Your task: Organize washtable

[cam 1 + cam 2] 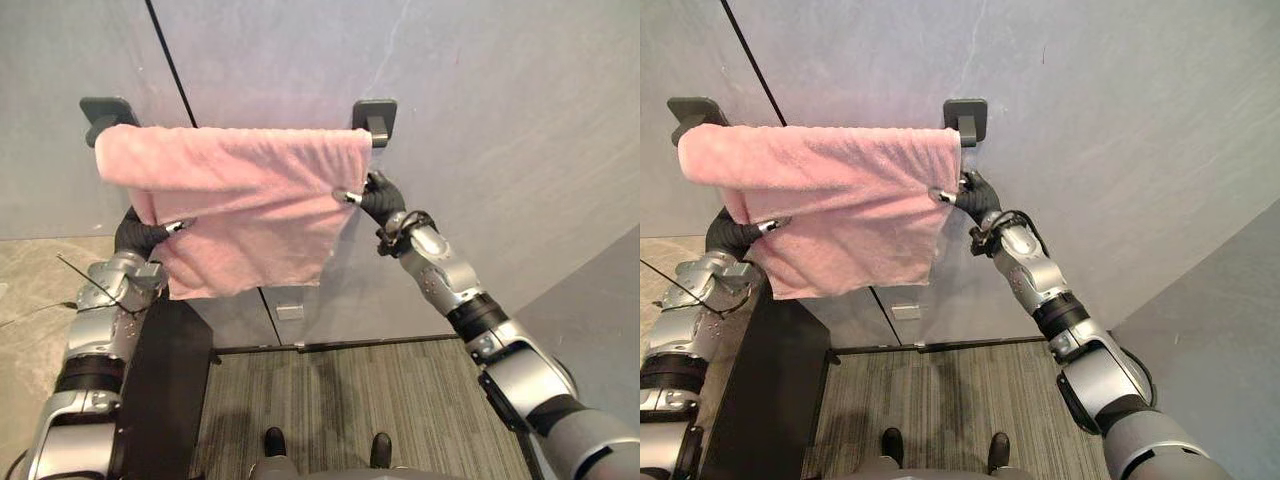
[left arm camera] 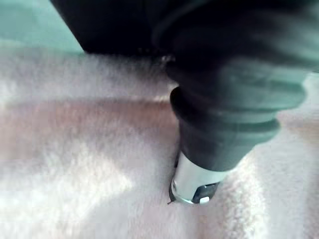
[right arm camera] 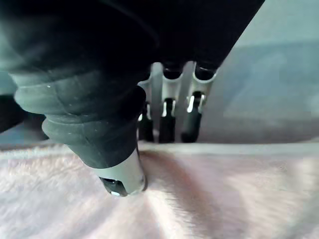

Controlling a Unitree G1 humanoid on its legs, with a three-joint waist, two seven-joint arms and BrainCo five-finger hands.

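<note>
Against the wall point(image 1: 500, 120), left robot hand point(image 1: 145, 235) and right robot hand point(image 1: 380, 200) pinch towel point(image 1: 250, 200) edges.

Wall point(image 1: 500, 120): plain grey panels straight ahead of me, filling the far side from left to right.
Seam point(image 1: 171, 60): a thin dark line slanting down the wall on my left; it shows again lower down, running to the floor.
Brackets: two dark square mounts fixed to the wall, one far left point(image 1: 107, 112), one nearer the middle point(image 1: 375, 112), level with each other.
Wall plate point(image 1: 289, 312): small and pale, low on the wall, just beside the seam.
Skirting point(image 1: 330, 345): a dark strip where wall meets floor.
Floor point(image 1: 380, 390): grey striped carpet, near me.
Side wall point(image 1: 600, 300): darker grey, on my right.
</note>
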